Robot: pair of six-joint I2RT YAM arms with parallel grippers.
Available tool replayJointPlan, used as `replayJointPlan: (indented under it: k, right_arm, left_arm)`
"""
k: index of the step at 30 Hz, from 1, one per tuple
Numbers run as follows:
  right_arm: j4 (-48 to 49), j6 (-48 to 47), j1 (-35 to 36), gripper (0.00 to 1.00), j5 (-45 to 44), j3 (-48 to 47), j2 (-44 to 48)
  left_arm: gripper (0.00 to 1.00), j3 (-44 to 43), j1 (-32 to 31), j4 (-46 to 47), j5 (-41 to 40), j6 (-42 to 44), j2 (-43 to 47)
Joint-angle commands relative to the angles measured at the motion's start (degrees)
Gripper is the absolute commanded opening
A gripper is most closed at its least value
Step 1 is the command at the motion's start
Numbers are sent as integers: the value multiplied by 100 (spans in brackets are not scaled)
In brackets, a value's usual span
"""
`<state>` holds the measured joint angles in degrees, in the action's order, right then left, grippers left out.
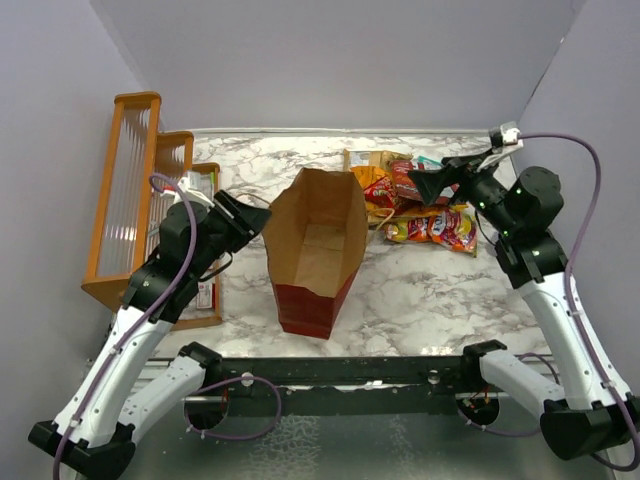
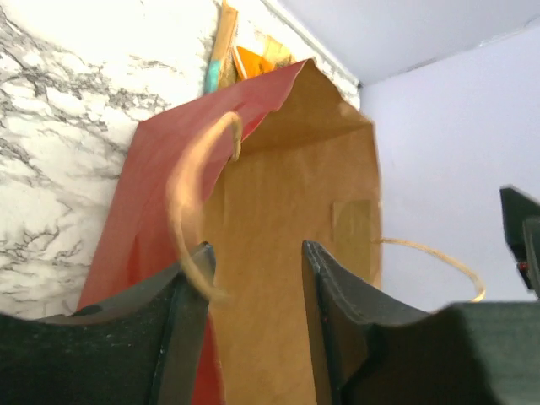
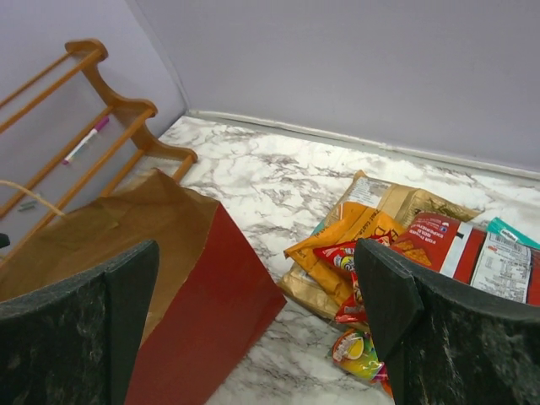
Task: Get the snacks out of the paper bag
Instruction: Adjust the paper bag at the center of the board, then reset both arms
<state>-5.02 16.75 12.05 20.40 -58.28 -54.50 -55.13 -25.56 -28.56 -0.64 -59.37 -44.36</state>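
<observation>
The paper bag [image 1: 312, 300] sits open-mouthed at the centre of the marble table [image 1: 430, 290], dark red outside and brown kraft within. At its 9 o'clock rim the left gripper [image 1: 252, 215] has its 2 fingers moderately apart, gripping nothing. The bag's wall edge runs between them, and 1 tan handle [image 2: 190, 202] loops past a finger. At the bag's 2 o'clock the snacks [image 1: 390, 200] lie heaped, red-yellow candy packs [image 1: 445, 228] nearest. Above that heap hovers the right gripper [image 1: 428, 185], spread wide and empty. An orange wooden rack [image 1: 125, 190] stands at 10 o'clock.
</observation>
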Motion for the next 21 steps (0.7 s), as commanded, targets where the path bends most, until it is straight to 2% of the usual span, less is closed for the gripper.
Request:
replayJointPlan:
  k: [1, 3, 6, 7, 12, 18, 21]
  right_arm:
    - [-1146, -224, 25, 99, 151, -802, 241]
    - [-1526, -248, 25, 99, 58, -1103, 232]
    - [-2084, -302, 25, 99, -204, -1630, 187]
    - [-2233, -331, 25, 99, -276, -1762, 178]
    - [-2677, -437, 25, 99, -540, -2326, 395]
    - [-2873, -666, 25, 99, -664, -2885, 902]
    - [-2949, -831, 25, 99, -826, -3105, 988]
  left_arm:
    - [59, -641, 25, -580, -919, 629, 188]
    - [71, -841, 23, -790, -1132, 753, 228]
    - [97, -1116, 23, -1103, -1412, 874, 323]
    - [99, -1201, 25, -1199, -1504, 921, 354]
    - [99, -1848, 25, -1521, -1975, 1537, 459]
    - [99, -3087, 25, -1075, -1911, 3355, 337]
    - [99, -3583, 21, -892, -1813, 3969, 270]
